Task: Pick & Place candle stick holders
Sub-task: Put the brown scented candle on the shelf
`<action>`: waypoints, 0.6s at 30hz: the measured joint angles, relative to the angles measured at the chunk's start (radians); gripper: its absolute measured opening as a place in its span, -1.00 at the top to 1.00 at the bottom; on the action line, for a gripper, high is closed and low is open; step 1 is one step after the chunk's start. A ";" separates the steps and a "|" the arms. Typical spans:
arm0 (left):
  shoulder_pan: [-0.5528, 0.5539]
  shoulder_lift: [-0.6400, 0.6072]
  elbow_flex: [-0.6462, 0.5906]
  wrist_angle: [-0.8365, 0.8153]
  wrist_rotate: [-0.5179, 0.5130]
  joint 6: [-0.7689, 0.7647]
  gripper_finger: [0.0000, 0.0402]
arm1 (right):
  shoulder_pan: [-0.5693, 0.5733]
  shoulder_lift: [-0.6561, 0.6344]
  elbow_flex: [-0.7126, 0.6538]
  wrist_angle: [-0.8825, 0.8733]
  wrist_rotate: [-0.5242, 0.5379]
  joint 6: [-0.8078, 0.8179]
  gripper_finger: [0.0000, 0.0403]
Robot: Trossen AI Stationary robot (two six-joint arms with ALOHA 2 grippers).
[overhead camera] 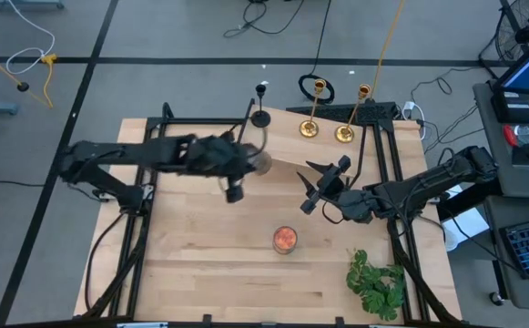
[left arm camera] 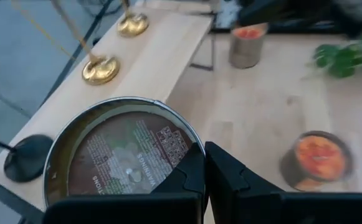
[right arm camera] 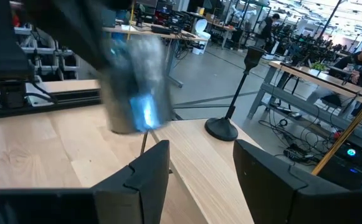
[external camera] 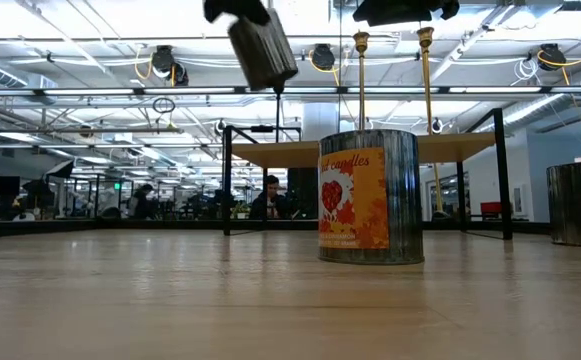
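Observation:
Three candle stick holders stand by their round bases on a raised wooden shelf (overhead camera: 287,150) at the table's far side: a black one (overhead camera: 260,117) and two gold ones (overhead camera: 310,128) (overhead camera: 344,134). Their bases also show in the left wrist view: black (left arm camera: 28,155), gold (left arm camera: 100,68) and gold (left arm camera: 133,25). My left gripper (overhead camera: 246,166) is shut on a metal candle tin (left arm camera: 121,149) in the air near the shelf's left end. My right gripper (overhead camera: 323,187) is open and empty, just right of the tin, its fingers facing the black holder (right arm camera: 237,93). My left gripper pinches the tin at its rim (left arm camera: 190,146), on the end that bears the round warning label. That labelled end faces up toward the wrist. The tin (external camera: 263,50) hangs tilted below the fingers, lifted clear of table and shelf.
An orange-topped candle tin (overhead camera: 285,240) stands mid-table, and it shows up close in the low view (external camera: 370,195). Another tin (external camera: 580,205) stands at the right of the low view. A green leafy plant (overhead camera: 376,282) lies at the near right corner.

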 joint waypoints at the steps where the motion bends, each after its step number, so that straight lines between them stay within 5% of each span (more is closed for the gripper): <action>1: 0.029 0.022 0.008 -0.001 0.002 0.000 0.99 | 0.000 0.000 0.000 0.000 0.000 0.000 0.13; 8: 0.225 0.111 0.014 -0.006 0.110 -0.005 0.99 | 0.000 0.000 0.000 0.000 0.000 0.000 0.14; 18: 0.303 0.165 0.017 0.028 0.185 0.050 0.99 | 0.000 0.000 0.000 -0.001 0.000 -0.004 0.15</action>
